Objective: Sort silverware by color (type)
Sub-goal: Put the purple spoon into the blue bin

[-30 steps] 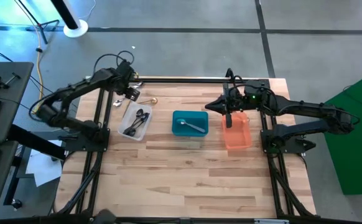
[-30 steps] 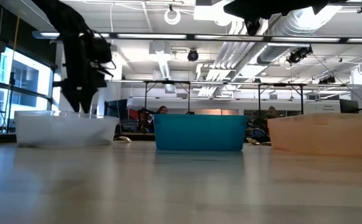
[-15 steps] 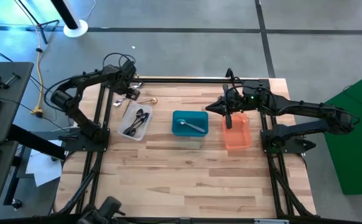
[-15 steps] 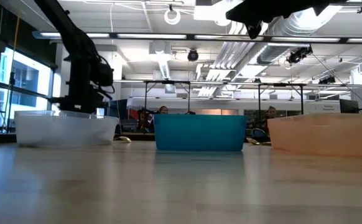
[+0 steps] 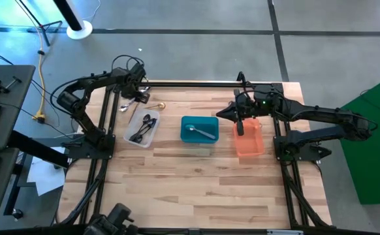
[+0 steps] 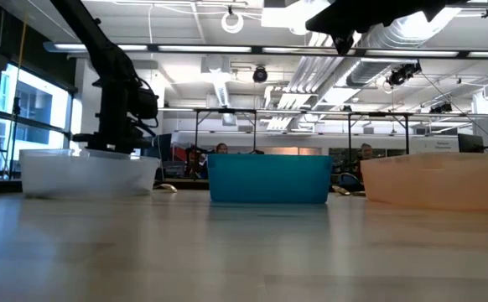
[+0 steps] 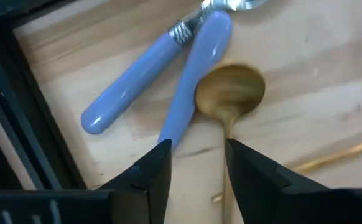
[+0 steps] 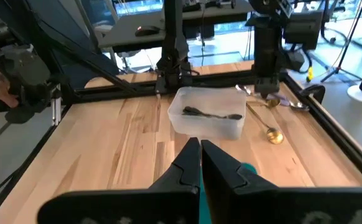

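On our wooden bench (image 5: 196, 176), the left claw (image 7: 196, 163) hangs with fingers narrowly parted over loose silverware (image 7: 231, 93) beside the clear bin (image 5: 142, 128), probably for picking. Right claw (image 8: 199, 155), pressed together, waits above the orange bin (image 5: 249, 140).

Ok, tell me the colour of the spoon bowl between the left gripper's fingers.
Gold-toned spoon bowl, clearest in the left wrist view.

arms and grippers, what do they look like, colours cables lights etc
Both arms are dark, jointed links. The left gripper has two matte black angular fingers. Black cables loop above the left wrist. The right gripper has black fingers too, and a small green light glows near its wrist.
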### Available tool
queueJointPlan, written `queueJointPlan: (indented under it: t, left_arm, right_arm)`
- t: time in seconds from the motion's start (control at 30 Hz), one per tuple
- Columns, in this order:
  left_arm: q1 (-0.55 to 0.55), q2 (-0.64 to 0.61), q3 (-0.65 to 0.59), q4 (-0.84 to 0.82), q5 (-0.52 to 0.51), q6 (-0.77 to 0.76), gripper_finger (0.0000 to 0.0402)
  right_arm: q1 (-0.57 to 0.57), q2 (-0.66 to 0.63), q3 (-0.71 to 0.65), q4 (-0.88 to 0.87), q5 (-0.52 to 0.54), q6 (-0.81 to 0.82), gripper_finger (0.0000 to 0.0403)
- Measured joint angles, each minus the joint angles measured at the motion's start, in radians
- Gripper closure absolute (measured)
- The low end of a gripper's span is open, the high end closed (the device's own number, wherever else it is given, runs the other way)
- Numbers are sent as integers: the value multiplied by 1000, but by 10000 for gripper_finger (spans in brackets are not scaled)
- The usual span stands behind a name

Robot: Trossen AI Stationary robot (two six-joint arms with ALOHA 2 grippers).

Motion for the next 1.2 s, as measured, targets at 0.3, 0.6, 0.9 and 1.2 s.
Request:
queueJointPlan:
  t: [0.3,0.6,0.9,1.2]
  left_arm:
    - [17,3,0,40,-22,-108,277]
    - [27,15,4,43,-44,-167,284]
    - [27,125,89,-52,-13,-169,284]
    - [19,196,186,-105,-6,-158,284]
  right_arm:
    - [0,0,0,-21,0,-52,403]
    - [0,0,0,-71,0,-83,403]
    - [0,0,0,-138,-1,-130,403]
    - [0,0,0,-192,-6,-130,403]
